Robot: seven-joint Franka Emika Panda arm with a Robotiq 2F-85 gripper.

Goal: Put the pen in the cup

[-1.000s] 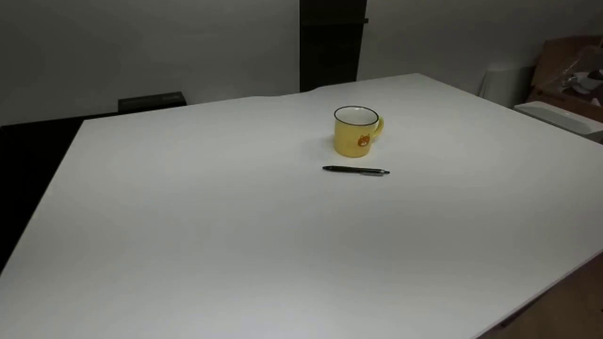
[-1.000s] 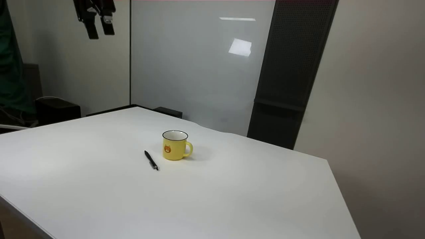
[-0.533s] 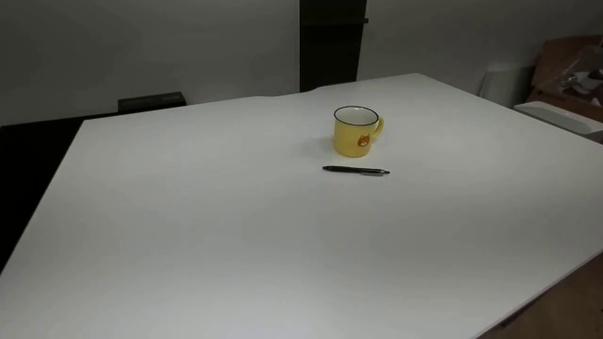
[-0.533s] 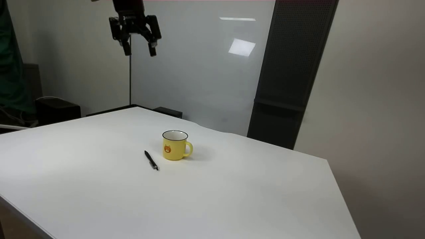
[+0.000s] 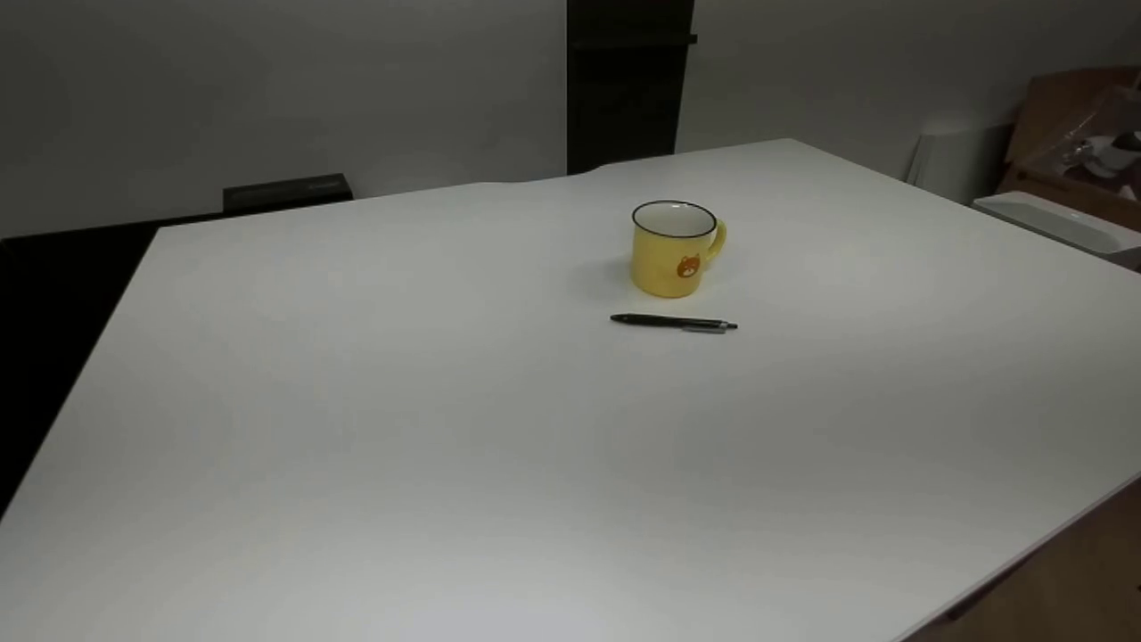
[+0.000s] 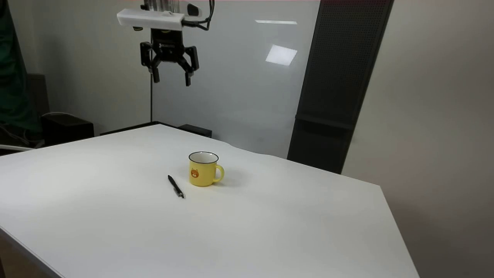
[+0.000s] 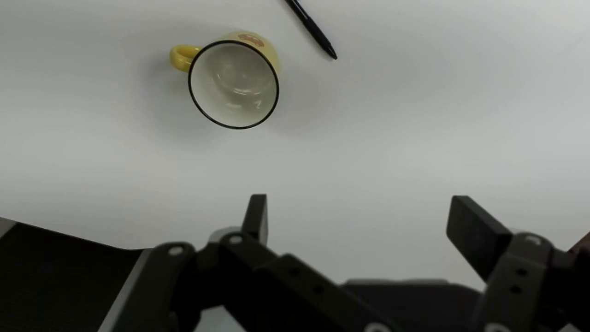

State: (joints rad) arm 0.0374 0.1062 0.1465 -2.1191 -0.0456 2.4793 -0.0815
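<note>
Pen [image 5: 674, 322] flat nr cup [image 5: 667, 259]; cup upright, prob to recv it. Gripper [image 6: 172, 83] high, fingers [image 7: 477, 233] apart, prob to straddle pen

Cup [image 7: 233, 80]: glossy, smooth | pen [image 5: 670, 322]: smooth, plastic-looking | table [image 6: 270, 220]: smooth, matt | gripper [image 6: 172, 83]: matt

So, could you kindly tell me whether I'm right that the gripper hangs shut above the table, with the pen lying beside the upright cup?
Not quite: the gripper is open, its jaws wide apart, as the wrist view shows. The rest is right: it hangs above the table, and the pen lies beside the upright cup.
</note>
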